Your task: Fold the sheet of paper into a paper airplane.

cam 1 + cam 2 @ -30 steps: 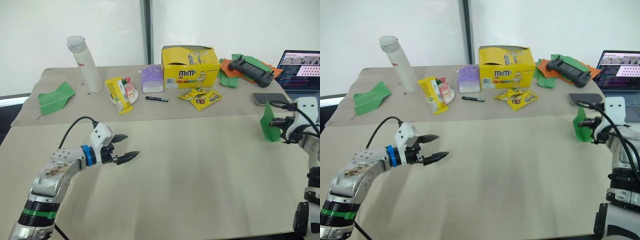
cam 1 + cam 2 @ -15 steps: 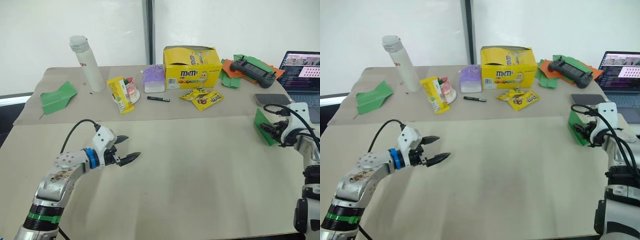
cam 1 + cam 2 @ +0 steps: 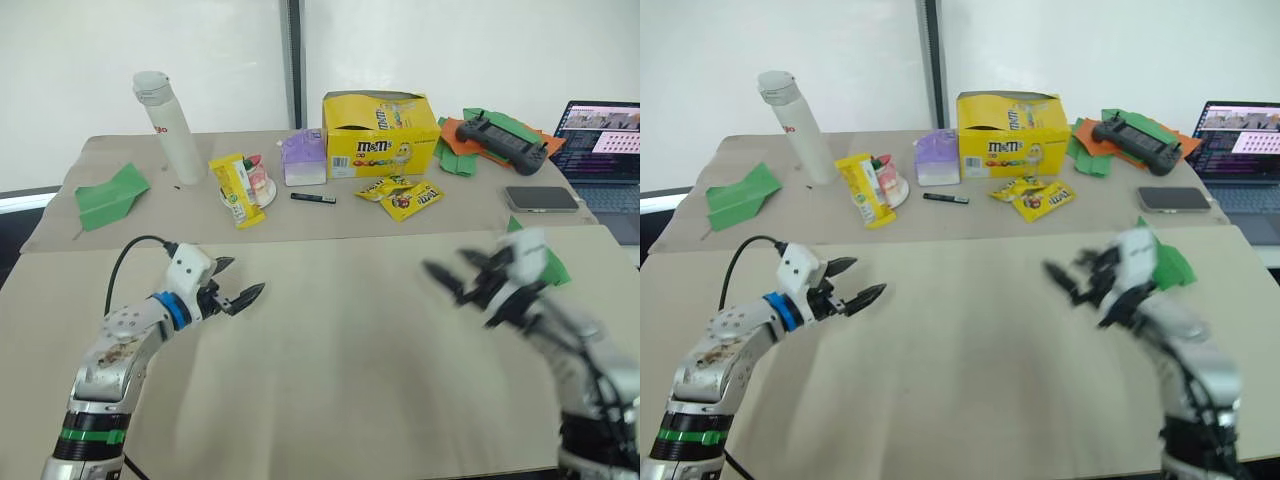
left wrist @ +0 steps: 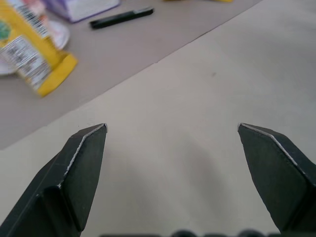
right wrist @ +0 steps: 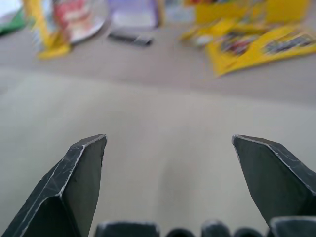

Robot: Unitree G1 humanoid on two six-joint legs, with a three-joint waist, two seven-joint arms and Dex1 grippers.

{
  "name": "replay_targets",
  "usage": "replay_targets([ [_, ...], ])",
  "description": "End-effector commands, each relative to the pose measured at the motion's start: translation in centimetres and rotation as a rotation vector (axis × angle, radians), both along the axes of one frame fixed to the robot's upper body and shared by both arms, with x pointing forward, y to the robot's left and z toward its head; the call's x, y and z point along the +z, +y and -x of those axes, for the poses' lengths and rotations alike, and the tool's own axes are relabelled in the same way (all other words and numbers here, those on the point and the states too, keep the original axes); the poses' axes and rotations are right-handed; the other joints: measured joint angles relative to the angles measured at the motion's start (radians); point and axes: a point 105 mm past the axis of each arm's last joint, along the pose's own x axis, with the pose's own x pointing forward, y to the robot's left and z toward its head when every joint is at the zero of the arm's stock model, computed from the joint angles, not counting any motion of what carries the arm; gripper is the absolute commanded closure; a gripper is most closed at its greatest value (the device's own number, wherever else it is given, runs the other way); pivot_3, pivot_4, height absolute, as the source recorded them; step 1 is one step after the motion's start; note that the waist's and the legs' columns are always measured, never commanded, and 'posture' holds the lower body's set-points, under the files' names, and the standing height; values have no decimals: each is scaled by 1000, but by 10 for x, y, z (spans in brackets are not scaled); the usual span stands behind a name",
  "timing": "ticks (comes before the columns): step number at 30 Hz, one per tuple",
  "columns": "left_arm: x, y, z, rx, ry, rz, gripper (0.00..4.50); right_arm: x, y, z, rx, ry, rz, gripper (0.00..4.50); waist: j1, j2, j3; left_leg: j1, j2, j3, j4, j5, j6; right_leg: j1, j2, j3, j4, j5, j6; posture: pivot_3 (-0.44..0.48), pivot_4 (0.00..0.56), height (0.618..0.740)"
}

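Paper airplane (image 3: 548, 263): small green folded wedge lying on the table at the far right, partly hidden behind the right arm; only its upper corner and a right-hand flap show, so I cannot tell which way the nose points or how its long axis runs.
Right gripper (image 3: 452, 277): raised over the table to the left of the paper airplane, fingers spread wide — nothing between them; blurred in the head views, and the right wrist view shows its two fingers (image 5: 74, 187) well apart over bare table.
Left gripper (image 3: 856, 282): low over the near left of the table, pointing right, fingers parted and holding nothing; the left wrist view shows bare tabletop between the two fingers (image 4: 79, 173).
Table (image 3: 330, 380): tan surface with a seam running left to right between the near part and the far part.
Green paper dart (image 3: 110, 195): broader one, flat at the far left edge.
White bottle (image 3: 168, 128): upright, just right of the dart.
Yellow snack pack (image 3: 233, 188): leaning against a small plate (image 3: 898, 189), right of the bottle.
Purple box (image 3: 303, 157): beside the yellow M&M's box (image 3: 380, 134), far centre.
Black pen (image 3: 313, 198): lying in front of the purple box.
Candy bags (image 3: 402, 194): two yellow ones in front of the M&M's box.
Gamepad (image 3: 503, 139): black, resting on crumpled green and orange papers (image 3: 456, 150), far right.
Phone (image 3: 541, 198): flat, just beyond the paper airplane.
Laptop (image 3: 603, 140): open at the far right edge.
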Motion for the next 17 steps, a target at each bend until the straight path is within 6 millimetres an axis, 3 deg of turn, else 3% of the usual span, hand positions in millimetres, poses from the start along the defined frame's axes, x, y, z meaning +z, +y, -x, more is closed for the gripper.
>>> replay_targets([
  [1,7,1,3,38,-111,-17,0,9,20,9,74,-165,132,27,2,-1,0,0,0,0,2,0,0,1,0,0,-2,1,2,0,150,740],
  [7,-3,9,6,154,-171,1,0,-17,31,12,78,-176,147,27,8,-3,-1,4,0,0,4,0,0,6,1,0,-2,3,3,0,150,740],
  [17,-22,6,18,214,-136,57,0,-29,40,8,48,-193,100,27,1,-3,-1,4,1,2,3,0,0,4,2,1,-2,3,3,0,150,740],
])
